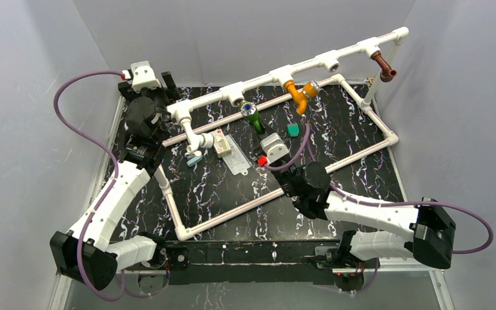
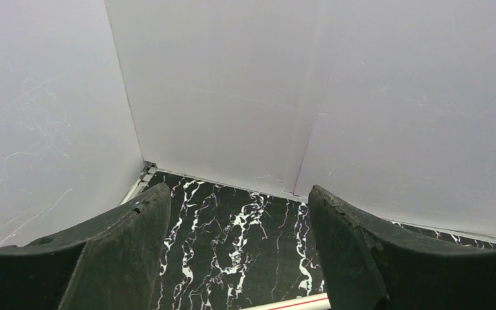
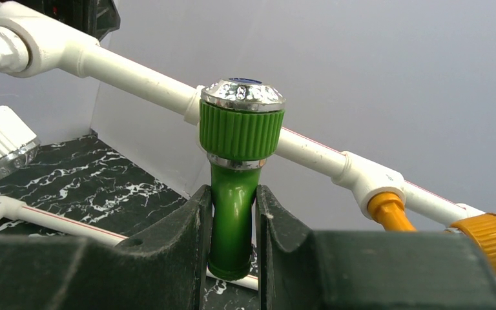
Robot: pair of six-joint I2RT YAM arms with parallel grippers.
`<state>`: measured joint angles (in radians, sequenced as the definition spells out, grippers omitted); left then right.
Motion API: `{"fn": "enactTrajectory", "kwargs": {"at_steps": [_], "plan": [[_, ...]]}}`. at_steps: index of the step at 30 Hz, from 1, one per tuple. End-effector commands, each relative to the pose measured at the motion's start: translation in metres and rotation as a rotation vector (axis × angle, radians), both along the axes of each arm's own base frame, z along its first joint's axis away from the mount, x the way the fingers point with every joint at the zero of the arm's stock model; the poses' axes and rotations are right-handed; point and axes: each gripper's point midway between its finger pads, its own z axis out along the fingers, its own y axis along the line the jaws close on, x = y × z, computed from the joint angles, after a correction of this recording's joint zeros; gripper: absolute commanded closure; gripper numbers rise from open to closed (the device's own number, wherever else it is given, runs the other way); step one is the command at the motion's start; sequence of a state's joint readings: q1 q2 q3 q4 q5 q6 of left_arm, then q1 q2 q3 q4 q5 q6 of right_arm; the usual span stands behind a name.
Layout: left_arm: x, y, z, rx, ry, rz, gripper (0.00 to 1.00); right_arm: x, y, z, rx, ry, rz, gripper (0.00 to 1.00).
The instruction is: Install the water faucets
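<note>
At the far left, the left gripper [image 2: 239, 200] is hanging above the black marble-patterned tabletop [image 1: 232, 194] near the back corner, its two dark fingers [image 2: 126, 248] spread wide and gripping nothing. Just to its right, the small white plastic faucet [image 1: 198, 138] is sitting in the end socket of the long white plastic pipe with tee sockets [image 1: 323, 61], spout pointing down.

Next along, the bright green plastic faucet with a ribbed round knob and chrome cap [image 3: 240, 132] is standing upright against the pipe at a tee. The right gripper [image 3: 232, 197] is clamping its bent spout between both pads. Whether it is threaded into the socket cannot be told.

A small flat teal piece [image 1: 292, 130] is lying on the tabletop just right of that gripper. Further right, the orange plastic faucet [image 1: 299, 93] is hanging from its tee. At the far right end, beyond one bare tee, the brown plastic faucet [image 1: 383, 66] is sticking out of the pipe.
</note>
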<state>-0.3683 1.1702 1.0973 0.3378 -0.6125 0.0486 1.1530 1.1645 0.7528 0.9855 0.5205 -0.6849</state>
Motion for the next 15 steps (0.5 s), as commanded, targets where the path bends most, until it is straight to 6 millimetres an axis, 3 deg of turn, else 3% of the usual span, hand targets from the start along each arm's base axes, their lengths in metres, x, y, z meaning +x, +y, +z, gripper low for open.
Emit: {"fn": "enactTrajectory", "kwargs": {"at_steps": [1,15], "plan": [[-0.0118,0.0076,-0.1422,0.176,0.451,0.02,0.25,-0.0055,-0.0068,0.0442,0.14,-0.048,0.025,0.99],[-0.0129,0.0075,-0.1415,0.174,0.449,0.017,0.25,-0.005,0.0016,0.0417,0.138,-0.035,0.051,0.99]]}}
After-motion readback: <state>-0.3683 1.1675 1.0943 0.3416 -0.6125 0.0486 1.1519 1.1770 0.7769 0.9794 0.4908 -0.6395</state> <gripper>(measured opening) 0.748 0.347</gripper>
